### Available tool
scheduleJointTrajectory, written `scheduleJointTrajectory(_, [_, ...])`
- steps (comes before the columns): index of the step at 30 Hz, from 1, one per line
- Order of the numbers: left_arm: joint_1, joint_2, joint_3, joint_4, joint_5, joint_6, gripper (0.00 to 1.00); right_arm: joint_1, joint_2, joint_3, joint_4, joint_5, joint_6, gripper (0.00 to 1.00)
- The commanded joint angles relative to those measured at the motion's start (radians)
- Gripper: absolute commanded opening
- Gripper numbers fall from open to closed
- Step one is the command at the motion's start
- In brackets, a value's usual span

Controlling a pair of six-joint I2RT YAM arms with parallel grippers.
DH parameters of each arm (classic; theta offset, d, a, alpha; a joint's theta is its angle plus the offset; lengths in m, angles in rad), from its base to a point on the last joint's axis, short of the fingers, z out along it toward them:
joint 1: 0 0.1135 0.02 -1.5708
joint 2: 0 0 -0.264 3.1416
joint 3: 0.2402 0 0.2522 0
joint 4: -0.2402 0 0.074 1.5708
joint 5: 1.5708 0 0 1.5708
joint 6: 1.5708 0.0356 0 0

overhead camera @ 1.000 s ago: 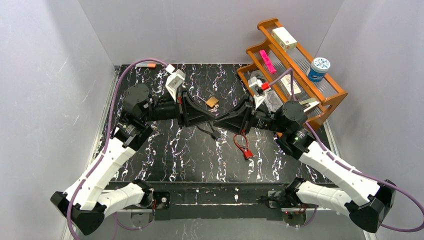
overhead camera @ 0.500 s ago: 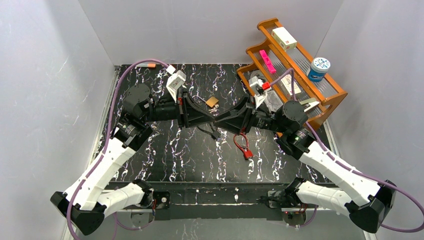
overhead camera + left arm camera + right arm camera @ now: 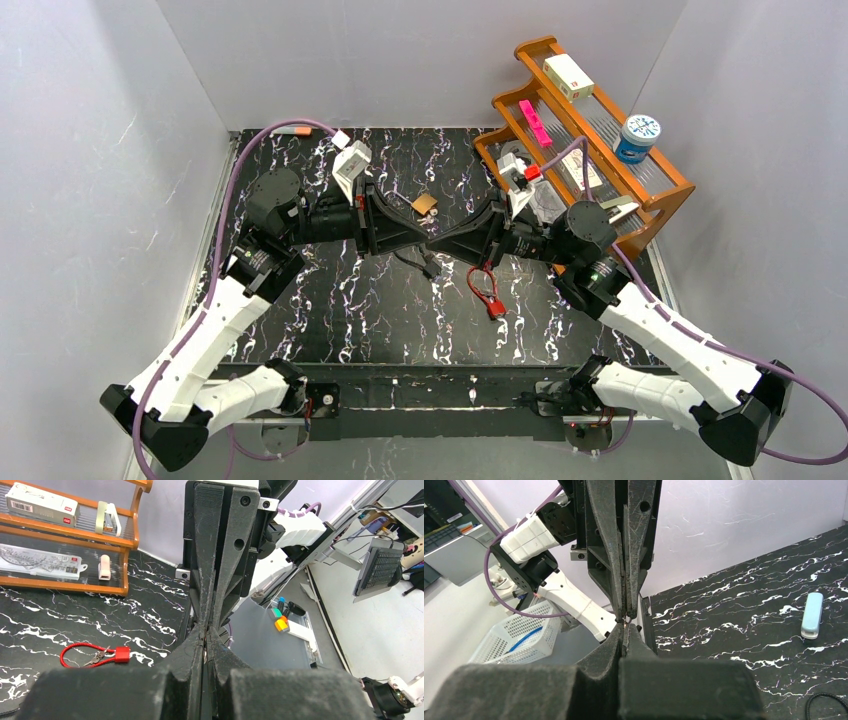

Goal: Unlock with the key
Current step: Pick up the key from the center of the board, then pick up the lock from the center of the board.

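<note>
We worked inside a white-walled booth, on a black table (image 3: 330,310) veined with white. The red padlock (image 3: 494,307) lay flat on that table, its red cable loop (image 3: 476,285) curling away from the arm bases, and we took it as our landmark. Inside the loop, touching the padlock's body, lay small metal pieces that looked like keys (image 3: 97,656); we could not make out how many.

Just beyond the padlock and a little to its left, the two grippers met tip to tip above the table. The left gripper (image 3: 205,637) had its fingers pressed fully together, and so had the right gripper (image 3: 623,630). A tiny brassy glint showed where the tips met, but it was too small for us to tell whether either gripper pinched anything.

Farther beyond the padlock, past the grippers, a small tan piece (image 3: 426,203) sat on the table. Well beyond the padlock and to its right stood a wooden rack (image 3: 672,183) holding a white box (image 3: 568,75), a pink item (image 3: 532,122) and a white-lidded blue jar (image 3: 637,137).
</note>
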Motion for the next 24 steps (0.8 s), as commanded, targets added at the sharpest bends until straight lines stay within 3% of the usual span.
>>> scheduleJointTrajectory(1, [-0.001,-0.022,0.023,0.011,-0.011,-0.007,0.0,-0.002,-0.008,0.032,0.035,0.01,-0.012,0.01])
scheduleJointTrajectory(4, [-0.001,-0.022,0.03,0.011,-0.017,-0.014,0.12,-0.002,-0.009,0.023,0.048,0.012,-0.007,0.01])
scheduleJointTrajectory(8, [-0.001,-0.031,0.033,0.006,-0.065,-0.018,0.58,-0.002,-0.014,0.008,0.068,0.031,0.0,0.01])
scheduleJointTrajectory(10, [-0.001,-0.045,0.034,-0.012,-0.153,-0.011,0.7,-0.002,-0.024,-0.002,0.072,0.052,0.0,0.01])
scheduleJointTrajectory(13, [-0.001,-0.082,0.021,-0.085,-0.421,-0.007,0.97,-0.003,-0.04,-0.017,0.07,0.087,-0.003,0.01])
scheduleJointTrajectory(14, [-0.001,-0.117,-0.023,-0.099,-0.649,-0.034,0.98,-0.003,-0.049,-0.024,0.065,0.12,0.0,0.01])
scheduleJointTrajectory(16, [-0.001,-0.135,-0.06,-0.121,-0.818,-0.065,0.98,-0.003,-0.055,-0.027,0.056,0.141,-0.004,0.01])
scheduleJointTrajectory(22, [-0.001,-0.12,-0.088,-0.22,-1.036,-0.107,0.98,-0.003,-0.073,-0.022,-0.039,0.243,-0.041,0.01])
scheduleJointTrajectory(24, [-0.001,-0.089,-0.078,-0.321,-1.101,-0.131,0.98,-0.003,-0.082,-0.022,-0.095,0.314,-0.049,0.01])
